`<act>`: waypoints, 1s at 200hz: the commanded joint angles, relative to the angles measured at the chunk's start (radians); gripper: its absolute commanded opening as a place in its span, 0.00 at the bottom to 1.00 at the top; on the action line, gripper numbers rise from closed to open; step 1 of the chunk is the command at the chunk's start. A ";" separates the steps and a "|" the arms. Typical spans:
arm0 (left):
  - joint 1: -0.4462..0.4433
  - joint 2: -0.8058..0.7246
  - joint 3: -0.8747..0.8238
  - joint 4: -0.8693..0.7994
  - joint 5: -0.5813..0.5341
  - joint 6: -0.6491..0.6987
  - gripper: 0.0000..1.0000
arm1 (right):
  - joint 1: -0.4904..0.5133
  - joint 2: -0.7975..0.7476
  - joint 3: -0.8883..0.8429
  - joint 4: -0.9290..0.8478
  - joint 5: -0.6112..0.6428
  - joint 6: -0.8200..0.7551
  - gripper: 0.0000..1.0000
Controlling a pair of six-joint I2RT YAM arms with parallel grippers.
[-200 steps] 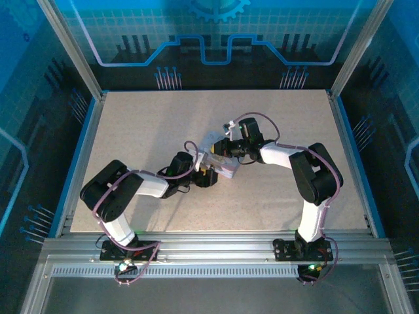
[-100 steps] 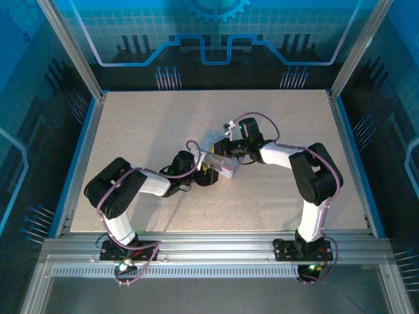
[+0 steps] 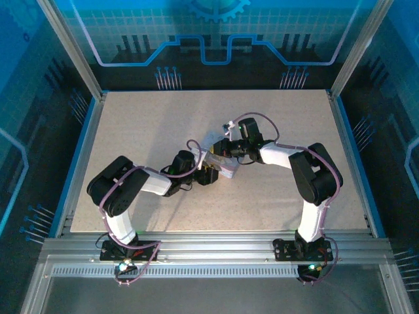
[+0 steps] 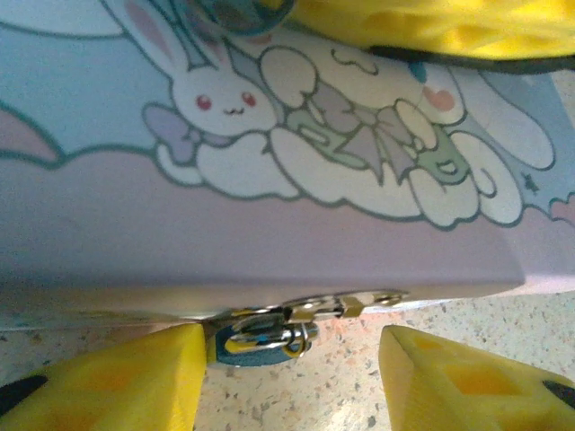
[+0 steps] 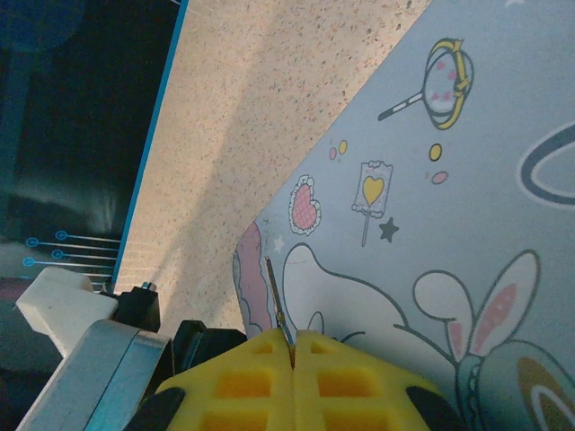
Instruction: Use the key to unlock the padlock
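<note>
Since the earlier frame the left arm [image 3: 152, 184] has edged its elbow toward the middle of the worktop [image 3: 144, 124], where the tin box [image 3: 222, 165] lies. Seen from the left wrist, the padlock [image 4: 262, 337] hangs from the hasp [image 4: 359, 301] at the box's 6 o'clock edge. The left pincer [image 4: 292, 355] stands partly open around it. One finger [image 4: 117, 377] sits just beside the lock at 9 o'clock and the other is well apart at 3 o'clock, so it grips nothing. The right pincer [image 5: 294, 346] is pressed shut on the key [image 5: 278, 305], whose thin blade points toward 12 o'clock over the lid.
</note>
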 commanded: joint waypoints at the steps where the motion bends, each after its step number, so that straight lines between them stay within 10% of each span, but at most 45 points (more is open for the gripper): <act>1: 0.002 0.019 -0.008 0.049 0.038 -0.023 0.53 | 0.030 0.054 -0.046 -0.171 0.049 0.012 0.08; 200: -0.046 0.061 -0.001 0.107 -0.003 -0.153 0.44 | 0.037 0.042 -0.055 -0.162 0.053 0.020 0.08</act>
